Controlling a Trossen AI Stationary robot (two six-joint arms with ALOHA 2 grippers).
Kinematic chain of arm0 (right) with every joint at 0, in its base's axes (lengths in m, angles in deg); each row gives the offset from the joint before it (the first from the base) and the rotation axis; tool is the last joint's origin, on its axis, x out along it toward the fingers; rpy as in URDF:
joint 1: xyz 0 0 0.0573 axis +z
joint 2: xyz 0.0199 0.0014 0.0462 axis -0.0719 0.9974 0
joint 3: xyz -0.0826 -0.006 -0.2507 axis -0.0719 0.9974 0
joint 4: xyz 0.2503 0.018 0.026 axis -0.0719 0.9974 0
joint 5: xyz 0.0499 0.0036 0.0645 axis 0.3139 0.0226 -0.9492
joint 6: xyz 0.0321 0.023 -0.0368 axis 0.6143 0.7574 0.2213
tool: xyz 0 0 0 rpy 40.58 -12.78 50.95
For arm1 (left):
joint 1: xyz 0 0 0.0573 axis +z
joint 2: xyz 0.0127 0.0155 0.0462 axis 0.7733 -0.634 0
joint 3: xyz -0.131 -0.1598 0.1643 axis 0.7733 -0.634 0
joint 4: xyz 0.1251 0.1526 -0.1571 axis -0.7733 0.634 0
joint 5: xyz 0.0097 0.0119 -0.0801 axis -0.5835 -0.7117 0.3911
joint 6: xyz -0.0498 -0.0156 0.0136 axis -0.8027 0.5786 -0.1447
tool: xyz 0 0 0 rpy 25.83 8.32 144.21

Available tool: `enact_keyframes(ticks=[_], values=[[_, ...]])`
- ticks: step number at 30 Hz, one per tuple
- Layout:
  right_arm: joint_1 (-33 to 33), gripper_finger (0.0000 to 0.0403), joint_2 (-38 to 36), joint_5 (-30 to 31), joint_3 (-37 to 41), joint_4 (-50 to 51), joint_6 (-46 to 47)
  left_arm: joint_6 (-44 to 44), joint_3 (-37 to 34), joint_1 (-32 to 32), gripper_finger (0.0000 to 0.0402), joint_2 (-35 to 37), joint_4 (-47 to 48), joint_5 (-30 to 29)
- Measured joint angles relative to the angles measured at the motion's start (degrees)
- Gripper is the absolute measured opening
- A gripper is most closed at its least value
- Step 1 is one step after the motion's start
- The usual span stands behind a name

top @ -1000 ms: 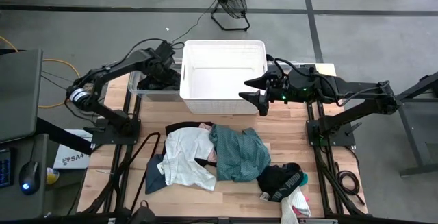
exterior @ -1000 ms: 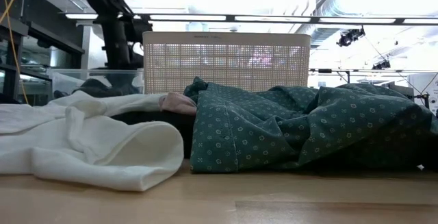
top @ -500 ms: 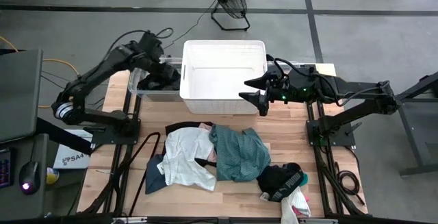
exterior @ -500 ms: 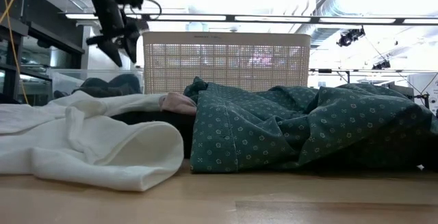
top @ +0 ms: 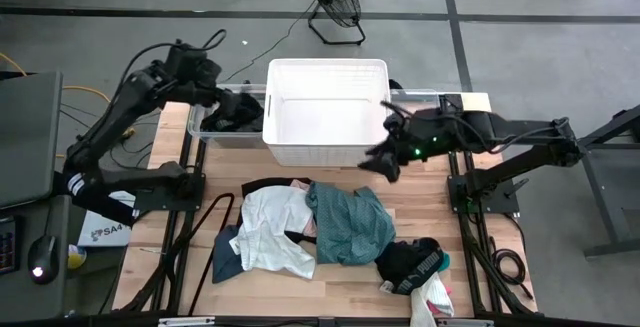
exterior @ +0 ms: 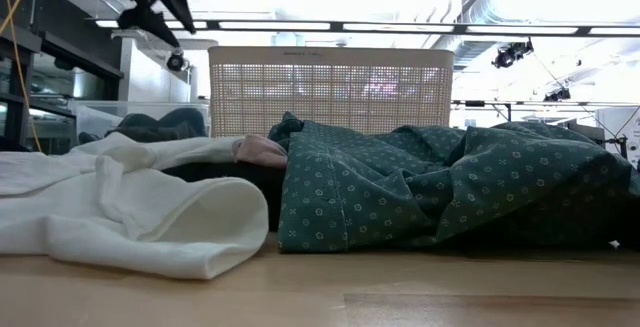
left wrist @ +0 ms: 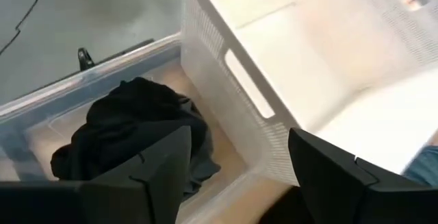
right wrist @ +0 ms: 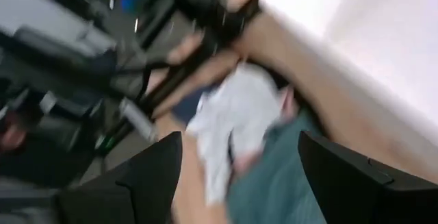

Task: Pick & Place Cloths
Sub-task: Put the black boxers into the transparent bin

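Observation:
A pile of cloths lies on the table's near half: a white one [top: 270, 227], a teal patterned one [top: 345, 222], a black one [top: 410, 262] and a dark blue one [top: 225, 262]. Another black cloth [left wrist: 133, 131] lies bunched in the clear bin [top: 210, 135], left of the white lattice basket [top: 325, 112]. My left gripper [left wrist: 236, 155] hangs open high above that bin, touching nothing. My right gripper [top: 383, 159] is open at the basket's near right corner, tipped down toward the pile and holding nothing.
The white basket stands at the far middle of the table. A second clear bin [top: 425, 95] sits to its right. A fan [top: 333, 2] stands on the floor beyond the table, and cables hang off the near left edge.
My left gripper has risen out of the clear bin and drawn back toward the table's left, leaving the black cloth bunched in the bin. My right gripper has swung from beside the basket toward the near edge and tipped down toward the pile.

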Motion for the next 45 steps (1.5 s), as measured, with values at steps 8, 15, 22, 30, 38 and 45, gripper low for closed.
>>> enact_keyframes(ticks=[8, 15, 22, 30, 38, 45], values=[[8.78, 0.0282, 0.0, -5.86, 0.0, 13.35, 18.7, 0.42, 0.0, 0.0, 0.023, 3.38, -0.01, 0.23], [19.9, 0.0282, 1.84, -2.19, 0.0, 22.33, 38.74, 2.0, 0.0, 0.0, 0.023, 3.48, -0.01, 4.14], [27.63, 0.0282, 8.79, 1.67, 0.0, 24.96, 43.81, 4.55, 0.0, 0.0, 0.023, 3.48, -0.23, 5.9], [30.52, 0.0282, 18.93, -4.9, 0.0, 26.55, 43.41, 6.45, 0.0, 0.0, 0.023, 3.48, -0.17, 7.63], [30.52, 0.0282, 26.8, -14.15, 0.0, 26.1, 51.57, 6.45, 0.0, 0.0, 0.023, 3.48, 0.25, 8.86], [30.52, 0.0282, 29.87, -13.2, 0.0, 22.81, 61.0, 6.45, 0.0, 0.0, 0.023, 3.48, 0.24, 8.86]])
